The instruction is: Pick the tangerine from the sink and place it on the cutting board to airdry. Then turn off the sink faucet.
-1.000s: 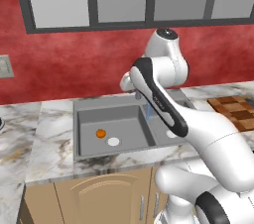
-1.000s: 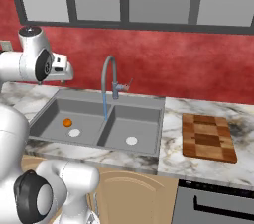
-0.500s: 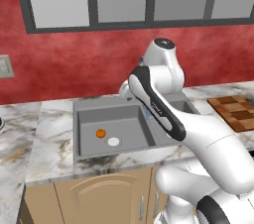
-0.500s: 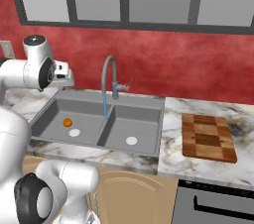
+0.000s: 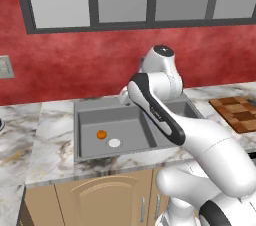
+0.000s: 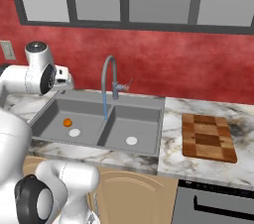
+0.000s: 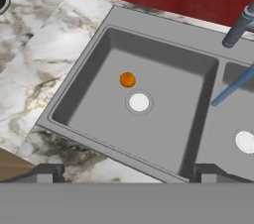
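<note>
The tangerine [image 5: 101, 134] [image 6: 67, 122] [image 7: 127, 80] lies on the floor of the left basin of the grey sink [image 5: 135, 125] [image 6: 135, 113] [image 7: 163, 64], just beside that basin's white drain [image 7: 139, 102]. My gripper [image 7: 127, 175] [image 6: 63, 83] hangs open and empty high above the sink's left rim, looking down at the fruit. The sink faucet [image 6: 110, 75] [image 7: 239, 26] arches over the divider, and a blue stream of water [image 6: 105, 107] [image 7: 232, 87] runs from it. On the counter to the right of the sink lies the checkered cutting board [image 5: 239, 113] [image 6: 207, 137].
Marble counter [image 7: 44, 64] surrounds the sink. A dark round object [image 7: 2, 0] sits on the counter far left. The red wall carries an outlet [image 5: 5, 66] [image 6: 7, 49]. An oven front [image 6: 213, 203] is below the counter at the right.
The arm's wrist has come lower and swung toward the left basin. The gripper stays open. Tangerine and water stream are unchanged.
</note>
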Available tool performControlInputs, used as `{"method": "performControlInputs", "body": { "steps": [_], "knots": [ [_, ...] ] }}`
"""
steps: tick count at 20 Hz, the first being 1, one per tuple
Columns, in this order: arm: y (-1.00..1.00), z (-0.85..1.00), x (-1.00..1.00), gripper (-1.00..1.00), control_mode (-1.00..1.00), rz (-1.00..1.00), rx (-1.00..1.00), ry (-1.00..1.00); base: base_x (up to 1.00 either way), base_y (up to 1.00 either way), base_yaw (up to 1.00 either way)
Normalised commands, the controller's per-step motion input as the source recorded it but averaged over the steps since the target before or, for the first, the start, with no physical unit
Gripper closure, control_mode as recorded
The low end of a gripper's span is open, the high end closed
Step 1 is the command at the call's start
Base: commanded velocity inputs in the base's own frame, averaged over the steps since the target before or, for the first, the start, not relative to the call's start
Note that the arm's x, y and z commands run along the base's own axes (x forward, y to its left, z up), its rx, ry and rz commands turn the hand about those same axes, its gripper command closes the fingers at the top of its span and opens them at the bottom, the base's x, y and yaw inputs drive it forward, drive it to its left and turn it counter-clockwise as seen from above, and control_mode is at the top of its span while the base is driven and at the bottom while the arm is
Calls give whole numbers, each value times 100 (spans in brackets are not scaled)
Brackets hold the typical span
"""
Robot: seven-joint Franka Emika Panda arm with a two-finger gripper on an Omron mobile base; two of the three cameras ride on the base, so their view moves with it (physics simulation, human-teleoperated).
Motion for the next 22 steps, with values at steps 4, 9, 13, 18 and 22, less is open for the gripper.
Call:
{"method": "performControlInputs", "body": {
  "steps": [4, 9, 13, 18, 22],
  "knots": [
    [21, -20, 13, -100, -100, 0, 0, 1, 0, 0, 0],
    [14, -25, 7, -100, -100, 0, 0, 0, 0, 0, 0],
    [12, -32, 10, -100, -100, 0, 0, 0, 0, 0, 0],
    [9, -33, 14, -100, -100, 0, 0, 1, 0, 0, 0],
    [4, -28, 27, -100, -100, -2, 0, 5, 0, 0, 0]
  ]
}}
